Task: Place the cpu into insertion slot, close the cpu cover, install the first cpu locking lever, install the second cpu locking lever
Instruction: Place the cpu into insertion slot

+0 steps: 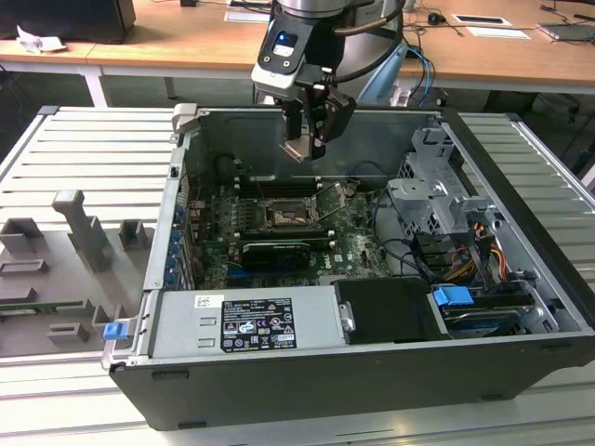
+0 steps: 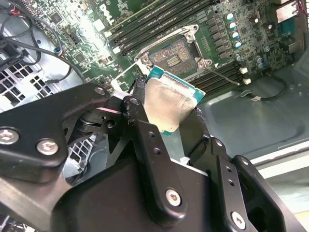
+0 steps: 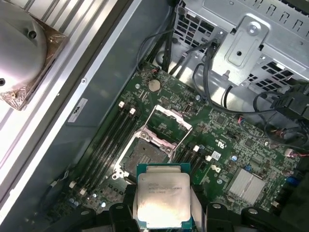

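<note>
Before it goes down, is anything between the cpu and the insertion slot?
Nothing visible. The gripper holds the cpu in open air over the board. The insertion slot lies bare, with the cpu cover swung back.

Open computer case (image 1: 521, 307) lies on the bench (image 1: 56, 167). Motherboard (image 1: 353, 246) sits on the case floor. Insertion slot (image 1: 284, 216) is near its middle, flanked by memory slots (image 3: 104, 147). The cpu cover (image 3: 168, 121) stands raised along one slot edge. The cpu (image 1: 302, 149), between the fingers (image 2: 147, 140), hangs above the slot, apart from it. Drive cage (image 1: 432, 200) is at the exterior view's right. Fixture blocks (image 1: 79, 232) are on the bench at the exterior view's left.
</note>
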{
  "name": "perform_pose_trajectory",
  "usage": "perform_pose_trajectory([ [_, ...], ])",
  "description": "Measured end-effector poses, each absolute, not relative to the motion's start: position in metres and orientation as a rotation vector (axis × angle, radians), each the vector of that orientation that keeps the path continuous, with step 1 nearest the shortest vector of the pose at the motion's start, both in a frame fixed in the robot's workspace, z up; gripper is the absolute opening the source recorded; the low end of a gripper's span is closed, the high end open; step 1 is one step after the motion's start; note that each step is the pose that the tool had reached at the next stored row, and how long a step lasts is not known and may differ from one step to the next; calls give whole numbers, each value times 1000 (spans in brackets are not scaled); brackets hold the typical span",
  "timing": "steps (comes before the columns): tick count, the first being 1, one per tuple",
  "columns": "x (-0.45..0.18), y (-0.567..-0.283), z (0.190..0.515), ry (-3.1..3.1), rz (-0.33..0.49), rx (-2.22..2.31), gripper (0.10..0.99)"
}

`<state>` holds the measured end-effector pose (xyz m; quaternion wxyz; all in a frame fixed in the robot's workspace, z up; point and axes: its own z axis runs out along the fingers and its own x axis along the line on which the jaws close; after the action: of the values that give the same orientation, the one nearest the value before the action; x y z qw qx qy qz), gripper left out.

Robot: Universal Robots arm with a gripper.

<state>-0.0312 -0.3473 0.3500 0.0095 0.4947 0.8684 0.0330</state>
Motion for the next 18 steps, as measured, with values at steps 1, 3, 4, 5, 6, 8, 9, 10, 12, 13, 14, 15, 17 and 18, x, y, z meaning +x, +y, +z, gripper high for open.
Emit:
perform_pose_trajectory([
  [1, -31, -347, 350, 2708, 103, 1550, 529],
  [3, -31, -347, 348, 2707, 103, 1553, 529],
  [4, -31, -347, 348, 2707, 103, 1553, 529],
  [5, -31, -347, 348, 2707, 102, 1553, 529],
  [6, -31, -347, 347, 2706, 102, 1553, 529],
  [8, -31, -347, 345, 2706, 102, 1553, 529],
  [9, -31, -347, 345, 2706, 101, 1553, 529],
  [10, -31, -347, 345, 2706, 101, 1553, 529],
  [12, -31, -347, 345, 2706, 102, 1553, 529],
  [13, -31, -347, 344, 2706, 102, 1553, 529],
  [14, -31, -347, 344, 2706, 101, 1553, 529],
  [15, -31, -347, 344, 2706, 102, 1553, 529],
  [17, -31, -347, 344, 2706, 102, 1553, 529],
  [18, -31, -347, 343, 2706, 102, 1553, 529],
])
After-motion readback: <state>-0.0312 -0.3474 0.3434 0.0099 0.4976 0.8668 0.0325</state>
